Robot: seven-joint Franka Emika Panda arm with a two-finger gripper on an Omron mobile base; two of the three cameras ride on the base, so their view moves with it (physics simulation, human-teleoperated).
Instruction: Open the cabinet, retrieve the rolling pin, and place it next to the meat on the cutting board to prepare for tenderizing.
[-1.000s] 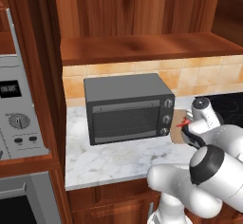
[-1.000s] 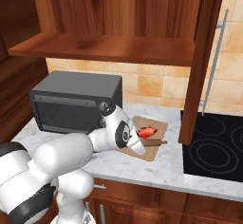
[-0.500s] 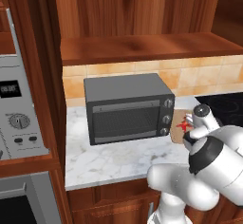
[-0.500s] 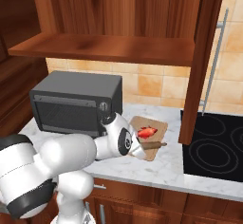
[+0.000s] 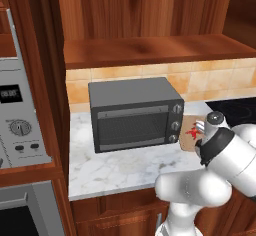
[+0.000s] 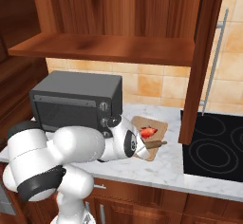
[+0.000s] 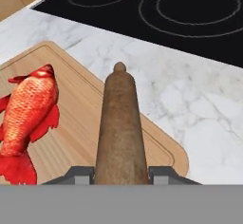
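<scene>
Clamped on the rolling pin (image 7: 120, 128), the gripper (image 7: 120, 174), with one dark finger tip (image 7: 78, 174) pressed to each side of the rod's near end. Reaching out from the grip over the cutting board (image 7: 85, 118), the pin, its tapered far tip out past the board's edge above the white marble countertop (image 7: 190, 104); whether the rod touches the board cannot be told. Just beside the pin, on the board, the meat (image 7: 29, 116): bright red, fish-shaped, lying flat and apart from the rod. Beyond the board, across a strip of marble, the black cooktop (image 7: 190, 14) with its ring marks. In the right base view, the board (image 6: 159, 126) flat on the counter between the grey toaster oven (image 6: 76, 102) and the cooktop (image 6: 213, 144), with the meat (image 6: 148, 132) on it and the pin (image 6: 154, 145) slanting along the board's front edge, held at the gripper (image 6: 141, 148). Above the board, the cabinet (image 6: 118, 23) open, its door (image 6: 201, 61) swung outward edge-on with a long silver handle (image 6: 216, 61), plain wood shelf (image 6: 104, 47) inside. In the left base view, the board (image 5: 189, 130) just beside the toaster oven (image 5: 135, 112), the meat (image 5: 192, 131) partly hidden behind the arm.
</scene>
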